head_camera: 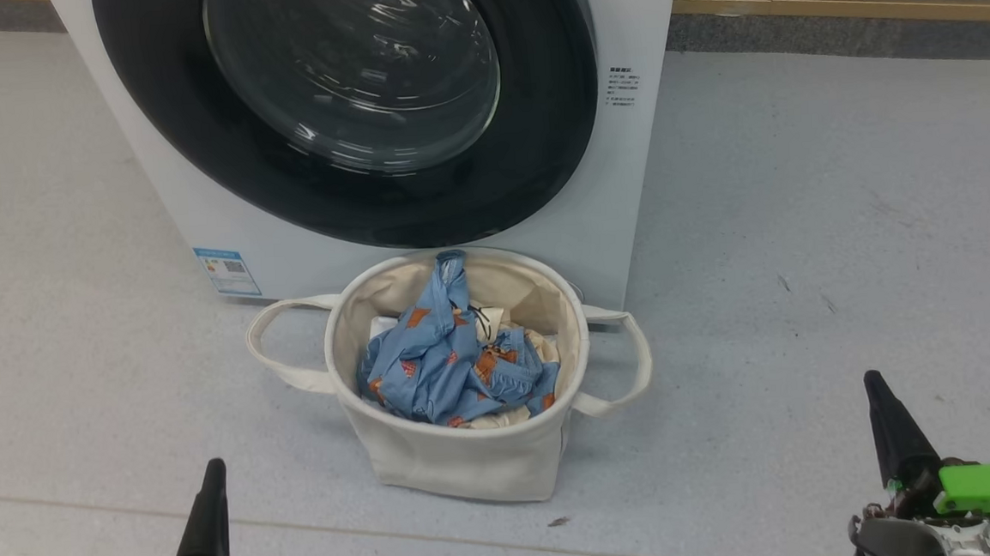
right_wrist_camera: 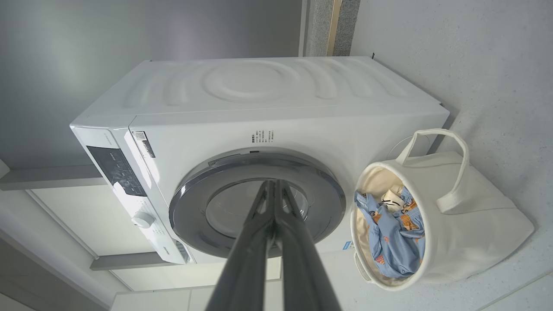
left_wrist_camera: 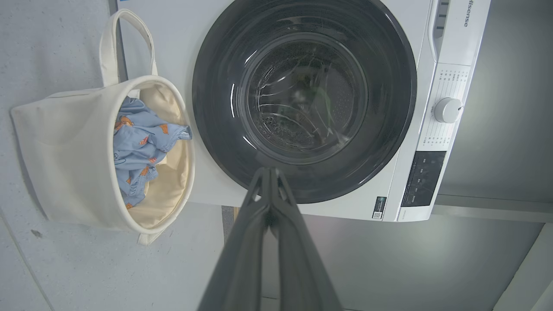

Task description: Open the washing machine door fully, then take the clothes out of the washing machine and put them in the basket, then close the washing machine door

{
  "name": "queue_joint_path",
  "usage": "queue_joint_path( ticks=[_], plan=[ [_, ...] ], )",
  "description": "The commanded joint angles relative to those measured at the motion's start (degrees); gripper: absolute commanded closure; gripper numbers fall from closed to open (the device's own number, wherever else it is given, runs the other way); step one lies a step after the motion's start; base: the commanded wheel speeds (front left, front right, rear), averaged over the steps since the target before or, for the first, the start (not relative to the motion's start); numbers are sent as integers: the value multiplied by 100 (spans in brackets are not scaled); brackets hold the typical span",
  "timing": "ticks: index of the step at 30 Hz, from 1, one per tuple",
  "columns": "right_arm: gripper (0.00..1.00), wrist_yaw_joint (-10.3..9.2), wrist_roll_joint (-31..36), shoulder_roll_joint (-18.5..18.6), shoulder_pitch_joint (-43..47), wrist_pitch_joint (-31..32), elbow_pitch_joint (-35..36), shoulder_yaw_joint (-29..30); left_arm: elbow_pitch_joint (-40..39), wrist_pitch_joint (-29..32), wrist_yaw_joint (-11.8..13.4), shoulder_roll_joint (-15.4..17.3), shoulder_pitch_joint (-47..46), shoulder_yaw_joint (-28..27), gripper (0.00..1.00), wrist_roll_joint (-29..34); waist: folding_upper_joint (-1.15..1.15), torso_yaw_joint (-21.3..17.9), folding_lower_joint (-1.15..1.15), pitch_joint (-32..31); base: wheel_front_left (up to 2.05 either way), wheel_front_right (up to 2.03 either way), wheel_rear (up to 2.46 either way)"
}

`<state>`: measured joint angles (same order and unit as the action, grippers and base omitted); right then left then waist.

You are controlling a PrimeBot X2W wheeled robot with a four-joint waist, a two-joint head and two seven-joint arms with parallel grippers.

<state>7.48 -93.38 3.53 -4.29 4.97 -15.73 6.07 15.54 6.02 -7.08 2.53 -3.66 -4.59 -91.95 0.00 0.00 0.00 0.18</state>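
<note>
The white washing machine (head_camera: 633, 12) stands ahead with its round black-ringed door (head_camera: 352, 192) flat against the front, glass bowl in the middle. Right before it sits the cream canvas basket (head_camera: 463, 460), holding the light blue clothes (head_camera: 444, 358) with orange-brown prints over cream fabric. My left gripper (head_camera: 209, 493) is at the lower left and my right gripper (head_camera: 886, 413) at the lower right, both shut and empty, well back from the basket. The left wrist view shows the door (left_wrist_camera: 216, 108), basket (left_wrist_camera: 65, 151) and clothes (left_wrist_camera: 138, 142); the right wrist view shows machine (right_wrist_camera: 259, 95), door (right_wrist_camera: 207, 194), basket (right_wrist_camera: 475, 224).
Pale grey floor (head_camera: 846, 248) lies open on both sides of the basket. A wooden strip (head_camera: 848, 9) runs along the far wall base at the right. The machine's control panel with a dial (left_wrist_camera: 447, 110) shows in the left wrist view.
</note>
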Motion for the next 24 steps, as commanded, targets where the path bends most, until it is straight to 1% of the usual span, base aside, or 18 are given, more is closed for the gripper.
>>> queue_joint_path(
  ticks=[1, 24],
  plan=[
    [100, 1, -2, 42, -176, 32, 179, -104, -148, 48, -41, 35, -254, -195, 100, -21, 0, 0, 0, 0, 0, 0, 0],
    [100, 1, 31, 15, -179, 64, 176, -64, -149, 48, -41, 34, -254, -194, 100, -21, 0, 0, 0, 0, 0, 0, 0]
  ],
)
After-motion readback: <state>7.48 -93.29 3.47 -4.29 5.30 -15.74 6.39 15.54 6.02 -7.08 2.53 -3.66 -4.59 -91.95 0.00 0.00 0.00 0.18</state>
